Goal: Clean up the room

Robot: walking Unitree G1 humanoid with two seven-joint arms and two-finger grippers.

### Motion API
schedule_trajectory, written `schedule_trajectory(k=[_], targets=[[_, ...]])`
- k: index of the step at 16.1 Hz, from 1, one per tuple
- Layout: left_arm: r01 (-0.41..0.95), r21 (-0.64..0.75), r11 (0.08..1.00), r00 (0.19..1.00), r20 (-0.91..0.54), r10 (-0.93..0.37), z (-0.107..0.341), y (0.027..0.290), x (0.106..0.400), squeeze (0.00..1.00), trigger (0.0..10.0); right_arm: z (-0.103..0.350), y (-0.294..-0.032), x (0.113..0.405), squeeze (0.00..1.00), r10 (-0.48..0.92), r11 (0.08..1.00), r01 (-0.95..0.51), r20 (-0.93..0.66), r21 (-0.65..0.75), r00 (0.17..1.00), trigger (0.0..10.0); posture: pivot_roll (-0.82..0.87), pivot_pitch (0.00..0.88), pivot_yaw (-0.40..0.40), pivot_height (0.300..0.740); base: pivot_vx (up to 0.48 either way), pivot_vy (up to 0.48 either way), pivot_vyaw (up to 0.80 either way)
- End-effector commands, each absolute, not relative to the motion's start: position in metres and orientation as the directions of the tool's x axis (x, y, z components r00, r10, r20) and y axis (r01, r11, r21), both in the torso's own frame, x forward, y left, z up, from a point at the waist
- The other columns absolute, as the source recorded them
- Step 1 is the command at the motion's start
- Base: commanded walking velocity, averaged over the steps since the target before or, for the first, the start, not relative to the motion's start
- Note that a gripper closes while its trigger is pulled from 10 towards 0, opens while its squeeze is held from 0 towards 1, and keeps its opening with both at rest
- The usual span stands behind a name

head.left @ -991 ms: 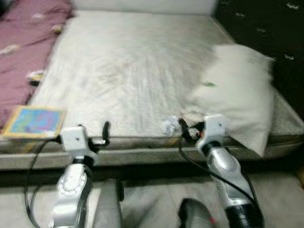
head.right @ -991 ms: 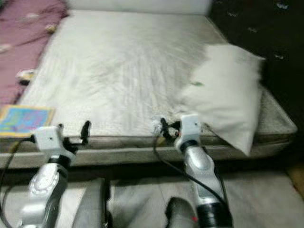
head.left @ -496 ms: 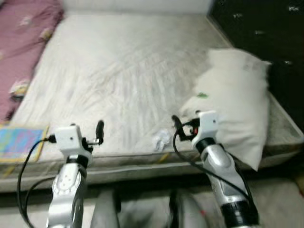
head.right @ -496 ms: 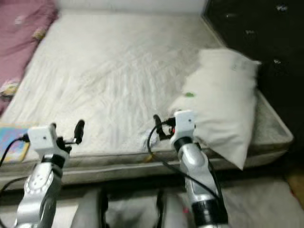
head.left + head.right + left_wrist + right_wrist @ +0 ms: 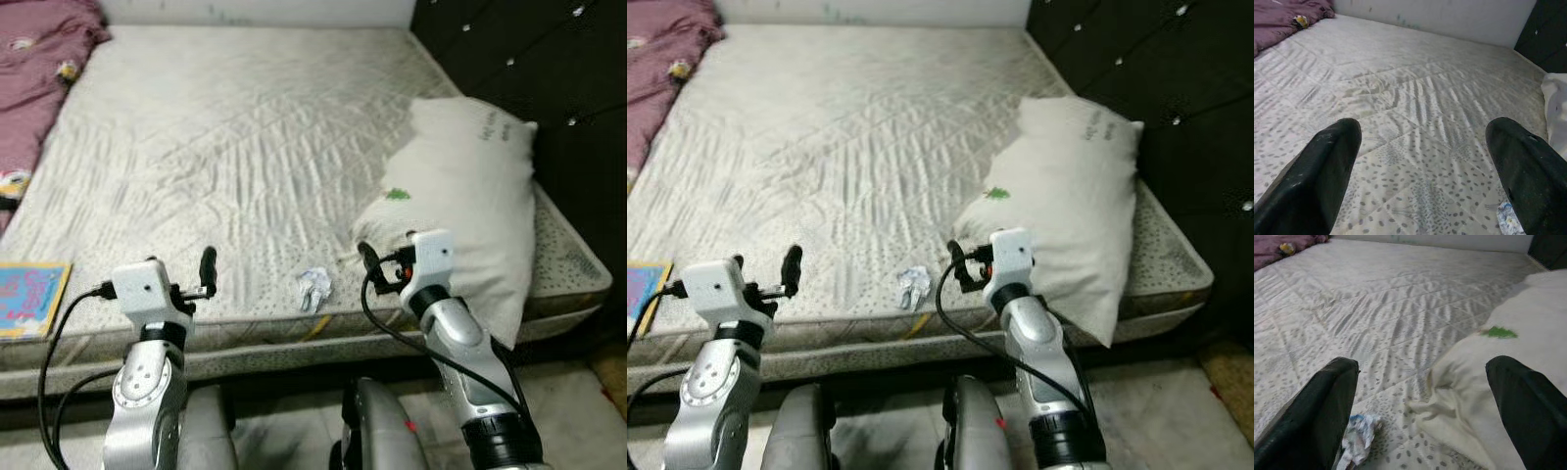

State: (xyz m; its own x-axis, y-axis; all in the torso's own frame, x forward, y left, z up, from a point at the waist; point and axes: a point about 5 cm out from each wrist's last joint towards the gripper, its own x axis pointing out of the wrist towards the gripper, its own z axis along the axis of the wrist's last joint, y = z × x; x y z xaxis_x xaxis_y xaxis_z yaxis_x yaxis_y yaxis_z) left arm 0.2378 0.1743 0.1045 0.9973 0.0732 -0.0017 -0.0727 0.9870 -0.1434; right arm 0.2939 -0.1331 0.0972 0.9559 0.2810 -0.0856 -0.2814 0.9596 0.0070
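Note:
A small crumpled white and blue wrapper (image 5: pixel 313 286) lies on the bare quilted mattress (image 5: pixel 225 127), close to its near edge. My right gripper (image 5: pixel 370 266) hovers open just right of the wrapper, beside the corner of a white pillow (image 5: pixel 470 196). In the right wrist view the wrapper (image 5: pixel 1359 440) sits by one finger, with the pillow (image 5: pixel 1508 362) on the other side. My left gripper (image 5: pixel 207 274) hangs open over the mattress edge, left of the wrapper, with nothing between its fingers (image 5: pixel 1327 166).
A colourful book (image 5: pixel 27 299) rests on the mattress's near left corner. A purple blanket (image 5: pixel 34 49) is bunched at the far left. A black tufted headboard (image 5: pixel 549 59) runs along the right side. Pale floor lies below the bed.
The camera has swung right and sharpened: the book has slid toward the left edge of the picture. Both arms keep their raised pose, fingers open.

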Motion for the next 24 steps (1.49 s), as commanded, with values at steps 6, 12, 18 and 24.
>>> schedule_trajectory(k=[6,12,18,24], targets=[[-0.084,-0.117,0.990,0.996,-0.026,0.081,0.109,0.173,0.226,0.00,10.0,0.075,-0.114,0.300,0.00,0.374,0.926,-0.375,-0.223,0.039,0.900,10.0,0.12,0.167,-0.058,0.554,0.000,0.000,0.00],[-0.142,-0.055,0.988,0.987,-0.088,0.136,0.109,0.187,0.203,0.00,10.0,0.070,-0.080,0.312,0.00,0.452,0.889,-0.456,-0.210,0.030,0.867,10.0,0.20,0.227,-0.065,0.549,0.000,0.000,0.00],[-0.177,-0.058,0.983,0.981,-0.095,0.171,0.114,0.184,0.200,0.00,10.0,0.079,-0.073,0.325,0.00,0.451,0.892,-0.451,-0.124,0.026,0.884,10.0,0.22,0.246,-0.083,0.504,0.000,0.000,0.00],[-0.194,-0.063,0.979,0.978,-0.086,0.188,0.117,0.182,0.202,0.00,10.0,0.113,-0.056,0.349,0.00,0.407,0.913,-0.407,0.012,0.000,0.913,10.0,0.23,0.240,-0.093,0.504,0.000,0.000,0.00]])
